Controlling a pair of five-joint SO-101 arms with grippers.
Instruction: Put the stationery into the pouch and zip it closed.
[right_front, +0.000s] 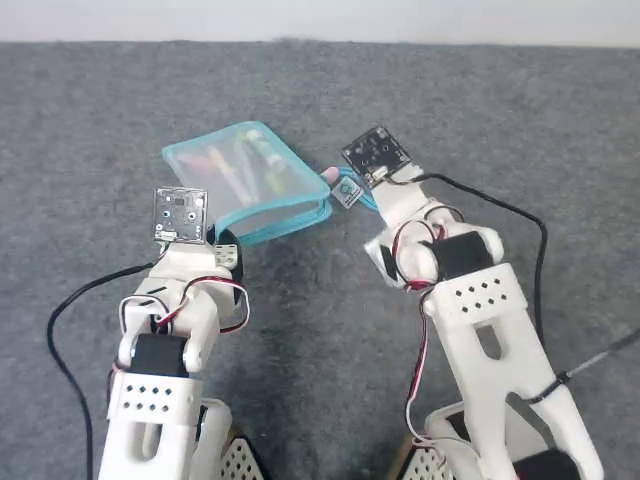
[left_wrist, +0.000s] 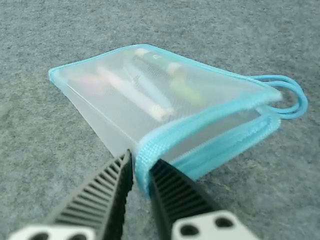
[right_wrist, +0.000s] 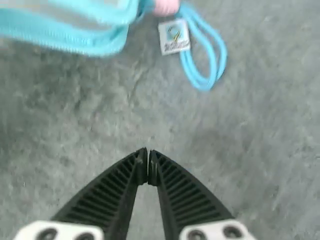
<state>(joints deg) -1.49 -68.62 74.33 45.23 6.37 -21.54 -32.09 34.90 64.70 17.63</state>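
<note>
While the pouch (right_front: 240, 185) lies on the table (right_front: 90, 110) with the stationery (right_front: 250, 160) inside, we see the left jaws pinching its zipper edge; the right jaws, pressed together, hover near its loop (right_wrist: 207, 62).

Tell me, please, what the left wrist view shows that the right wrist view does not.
Left wrist view adds: the left tool shut on the zip edge of the pouch, and the stationery lying inside. Right wrist view adds: the right tool, shut and empty over the carpet, and the small tag. Shared: carpet, the pouch's blue edge, the blue loop.
</note>
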